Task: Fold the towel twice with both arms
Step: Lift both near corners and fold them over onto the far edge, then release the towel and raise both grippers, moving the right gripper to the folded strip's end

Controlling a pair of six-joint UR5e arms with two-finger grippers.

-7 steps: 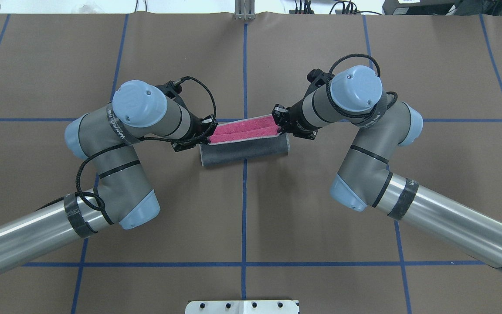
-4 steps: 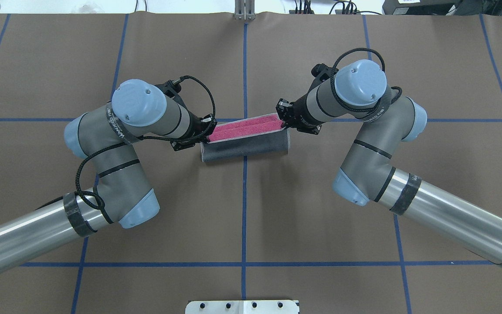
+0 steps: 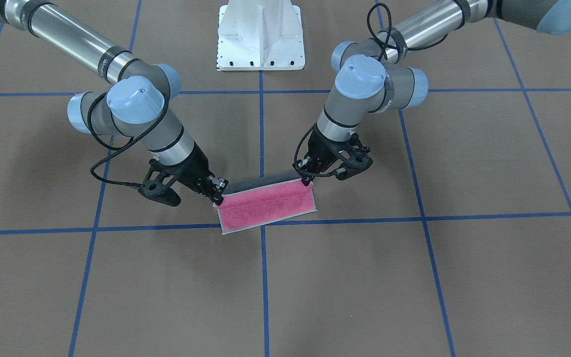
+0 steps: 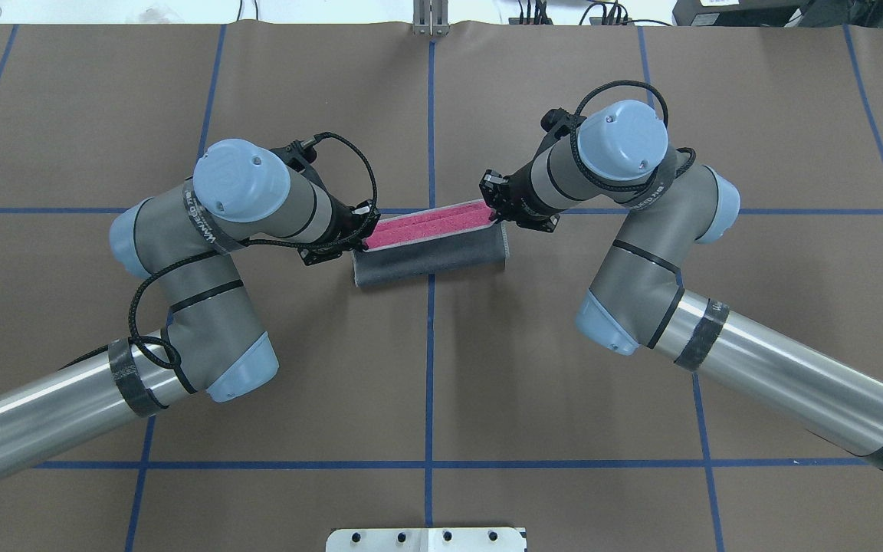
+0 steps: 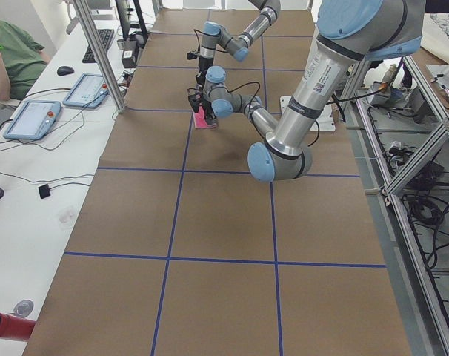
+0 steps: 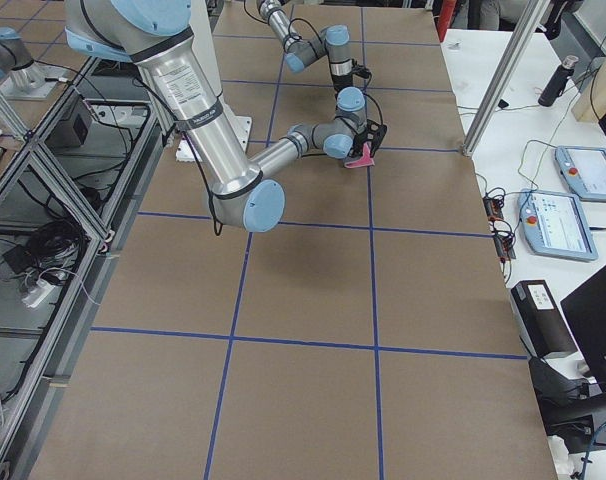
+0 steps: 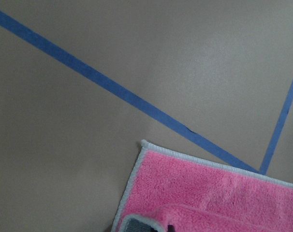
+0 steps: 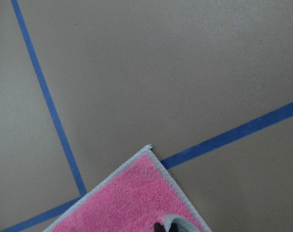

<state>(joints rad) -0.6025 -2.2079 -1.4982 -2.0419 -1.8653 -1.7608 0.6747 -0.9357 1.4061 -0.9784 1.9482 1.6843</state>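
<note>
The towel (image 4: 430,261) lies mid-table, partly folded. Its dark grey face rises as a lifted flap, and the pink face (image 3: 265,206) lies flat on the mat under it. My left gripper (image 4: 365,239) is shut on the flap's edge at one end, and it appears again in the front-facing view (image 3: 308,181). My right gripper (image 4: 497,211) is shut on the other end (image 3: 218,198). Both hold the edge slightly above the pink layer. The wrist views show a pink corner (image 7: 209,193) (image 8: 132,198) with the held grey-edged hem at the bottom.
Blue tape lines (image 4: 430,383) grid the brown mat. The white pedestal base (image 3: 260,39) stands at the robot's side. A side table with tablets (image 5: 32,119) and a seated person (image 5: 10,63) runs along the far long edge.
The right wrist swung a little away from the robot, then drifted back toward the centre line with the held edge. The left arm barely moved. Both grips are unchanged.
</note>
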